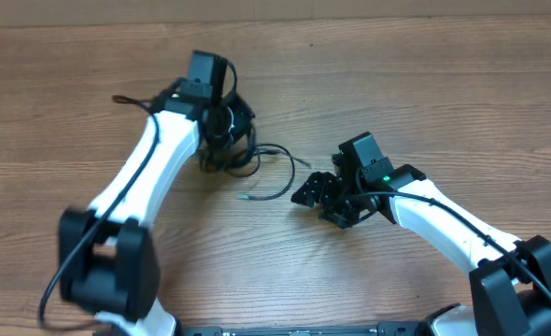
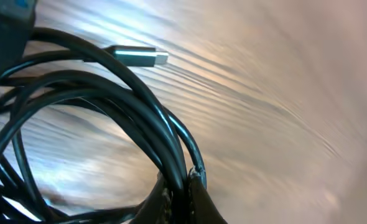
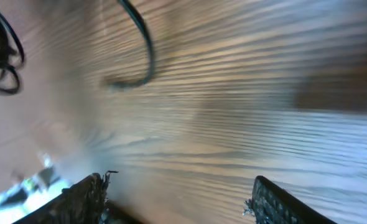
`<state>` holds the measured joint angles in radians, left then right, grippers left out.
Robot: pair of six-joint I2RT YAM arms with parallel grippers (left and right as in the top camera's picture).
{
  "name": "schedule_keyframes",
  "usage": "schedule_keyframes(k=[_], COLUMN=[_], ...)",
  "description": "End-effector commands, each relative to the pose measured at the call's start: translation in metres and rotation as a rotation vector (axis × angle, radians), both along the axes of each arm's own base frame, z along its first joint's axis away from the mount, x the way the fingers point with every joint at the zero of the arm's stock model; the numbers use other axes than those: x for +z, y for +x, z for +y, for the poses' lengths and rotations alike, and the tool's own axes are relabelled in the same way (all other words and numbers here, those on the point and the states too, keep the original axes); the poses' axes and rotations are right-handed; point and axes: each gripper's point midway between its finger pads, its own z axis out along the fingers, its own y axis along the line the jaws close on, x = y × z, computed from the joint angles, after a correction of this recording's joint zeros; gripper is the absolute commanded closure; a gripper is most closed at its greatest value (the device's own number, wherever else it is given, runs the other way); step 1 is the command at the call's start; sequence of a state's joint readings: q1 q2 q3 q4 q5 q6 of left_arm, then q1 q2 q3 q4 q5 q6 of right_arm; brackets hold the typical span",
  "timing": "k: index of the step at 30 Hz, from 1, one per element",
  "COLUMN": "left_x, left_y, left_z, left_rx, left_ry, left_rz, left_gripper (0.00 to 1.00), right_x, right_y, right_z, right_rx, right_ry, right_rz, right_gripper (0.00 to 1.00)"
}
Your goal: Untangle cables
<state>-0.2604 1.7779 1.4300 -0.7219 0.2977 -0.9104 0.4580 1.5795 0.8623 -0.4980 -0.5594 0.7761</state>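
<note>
Little is done so far: the cables hang mostly in one knotted bunch from the left gripper, with only two strands trailing free toward the right (their tips are near the middle of the table). Every loop has yet to be pulled apart. The left gripper reaches into the bunch, clamped on several cords, with a silver plug lying just beyond. The right gripper hovers low over bare wood near the free strands, jaws wide and holding nothing.

Thin black cables hang coiled together, tangled.
</note>
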Motion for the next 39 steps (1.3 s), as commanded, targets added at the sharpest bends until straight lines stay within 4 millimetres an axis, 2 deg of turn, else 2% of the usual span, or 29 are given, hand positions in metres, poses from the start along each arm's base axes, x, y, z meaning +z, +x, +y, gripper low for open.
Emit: schedule_keyframes(k=[1, 4, 7, 13, 16, 18, 19, 21, 22, 24, 25, 27, 29, 32, 34, 35, 39], left_x=[0.050, 0.047, 0.032, 0.014, 0.009, 0.005, 0.004, 0.000, -0.001, -0.004, -0.006, -0.009, -0.014, -0.023, -0.029, -0.032, -0.032], left_y=[-0.016, -0.025, -0.039, -0.077, -0.088, -0.093, -0.095, -0.098, -0.100, -0.102, -0.103, -0.103, -0.104, -0.100, -0.097, -0.093, -0.085], left_z=[-0.018, -0.009, 0.007, 0.025, 0.035, 0.041, 0.043, 0.051, 0.056, 0.062, 0.064, 0.066, 0.066, 0.062, 0.055, 0.048, 0.042], left_rx=[-0.111, 0.027, 0.240, 0.675, 0.827, 0.908, 0.935, 0.989, 1.015, 1.053, 1.068, 1.098, 1.141, 1.165, 1.153, 1.140, 1.129], left_ry=[-0.090, -0.103, -0.085, -0.100, -0.062, -0.035, -0.024, 0.018, 0.042, 0.084, 0.094, 0.102, 0.103, 0.097, 0.073, 0.041, -0.005], left_rz=[-0.082, 0.014, 0.168, 0.474, 0.528, 0.543, 0.548, 0.541, 0.535, 0.524, 0.523, 0.535, 0.554, 0.577, 0.602, 0.620, 0.621], left_gripper=[0.96, 0.96, 0.95, 0.96, 0.95, 0.96, 0.96, 0.95, 0.96, 0.96, 0.95, 0.96, 0.96, 0.96, 0.96, 0.95, 0.96], right_x=[0.025, 0.056, 0.070, 0.073, 0.061, 0.040, 0.024, -0.002, -0.008, -0.010, -0.005, 0.014, 0.035, 0.064, 0.069, 0.066, 0.063], right_y=[-0.011, -0.016, -0.017, -0.032, -0.033, -0.029, -0.024, -0.013, -0.008, 0.001, 0.005, 0.015, 0.022, 0.020, 0.015, 0.010, 0.003], right_z=[0.026, 0.046, 0.053, 0.067, 0.067, 0.056, 0.043, 0.006, -0.009, -0.041, -0.050, -0.053, -0.044, -0.010, 0.010, 0.022, 0.045], right_rx=[0.147, 0.280, 0.349, 0.409, 0.392, 0.325, 0.268, 0.129, 0.088, 0.015, -0.001, 0.020, 0.067, 0.175, 0.223, 0.217, 0.156], right_ry=[0.203, 0.389, 0.466, 0.487, 0.414, 0.287, 0.184, -0.037, -0.117, -0.256, -0.287, -0.291, -0.259, -0.143, -0.110, -0.132, -0.198], right_rz=[-0.028, -0.109, -0.174, -0.175, -0.165, -0.133, -0.108, -0.052, -0.041, -0.015, -0.009, -0.031, -0.074, -0.136, -0.169, -0.176, -0.203], right_gripper=[0.28, 0.28, 0.28, 0.27, 0.27, 0.25, 0.22, 0.20, 0.20, 0.20, 0.20, 0.21, 0.21, 0.21, 0.21, 0.25, 0.26])
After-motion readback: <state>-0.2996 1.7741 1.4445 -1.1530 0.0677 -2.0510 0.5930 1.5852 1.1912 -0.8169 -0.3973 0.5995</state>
